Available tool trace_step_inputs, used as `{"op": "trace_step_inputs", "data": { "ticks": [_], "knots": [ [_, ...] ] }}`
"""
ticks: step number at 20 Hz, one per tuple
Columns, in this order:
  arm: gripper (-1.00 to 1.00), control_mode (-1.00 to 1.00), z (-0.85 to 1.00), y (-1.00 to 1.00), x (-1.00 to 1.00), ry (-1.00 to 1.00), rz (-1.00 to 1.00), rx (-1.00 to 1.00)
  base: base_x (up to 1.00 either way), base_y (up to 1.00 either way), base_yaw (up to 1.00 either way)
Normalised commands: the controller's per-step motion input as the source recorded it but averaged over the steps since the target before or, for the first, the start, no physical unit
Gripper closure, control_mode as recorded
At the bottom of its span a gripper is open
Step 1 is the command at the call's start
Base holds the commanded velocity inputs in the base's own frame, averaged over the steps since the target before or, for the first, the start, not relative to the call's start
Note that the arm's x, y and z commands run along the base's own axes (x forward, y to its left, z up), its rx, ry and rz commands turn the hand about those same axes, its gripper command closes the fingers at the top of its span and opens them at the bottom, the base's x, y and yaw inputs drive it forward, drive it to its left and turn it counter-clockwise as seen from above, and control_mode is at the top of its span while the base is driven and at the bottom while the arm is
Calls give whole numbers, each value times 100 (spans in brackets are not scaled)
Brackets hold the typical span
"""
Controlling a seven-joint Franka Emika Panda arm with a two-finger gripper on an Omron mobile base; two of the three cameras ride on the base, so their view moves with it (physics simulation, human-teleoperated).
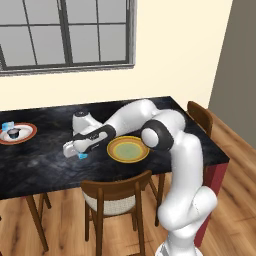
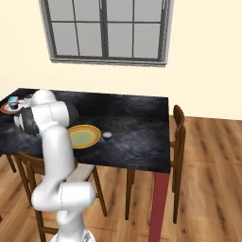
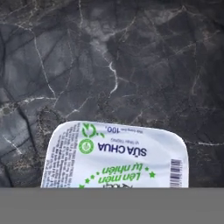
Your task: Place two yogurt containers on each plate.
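Working across the dark marble table (image 1: pixel 45 170) from left to right. At the far left edge, the white plate with the red-brown rim (image 1: pixel 26 137) is carrying a light blue squarish yogurt cup (image 1: pixel 7 125) and a round dark-topped one (image 1: pixel 13 133). Open tabletop is lying between that plate and my gripper (image 1: pixel 82 154), with nothing standing in it.

My gripper is reaching low over the table's middle, just left of the yellow-orange plate (image 1: pixel 128 149), which is sitting bare near the near edge. A wooden chair (image 1: pixel 116 199) is standing under that edge, below the plate. My forearm is crossing above the plate's far-left side.

In the hand view a light blue squarish yogurt container (image 3: pixel 116 155) with a printed white lid is lying directly beneath my fingers; from the left base view a blue corner is showing at my fingertips. My jaws appear closed in on it; I cannot tell whether it is lifted off the table.

To the right of the yellow plate, a small round yogurt cup (image 2: pixel 107 135) is standing alone, with clear table beyond it to the right edge.
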Motion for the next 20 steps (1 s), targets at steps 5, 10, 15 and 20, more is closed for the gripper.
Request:
{"op": "trace_step_inputs", "data": {
  "ticks": [5,10,15,20],
  "knots": [
    [100,-100,66,-47,-48,0,-3,0,0,0,0],
    [100,-100,49,-70,-56,-5,-9,0,0,0,0],
    [100,-100,26,-75,-14,-4,-20,0,0,0,0],
    [100,-100,4,-61,0,0,-25,0,0,0,0]
  ]
}}
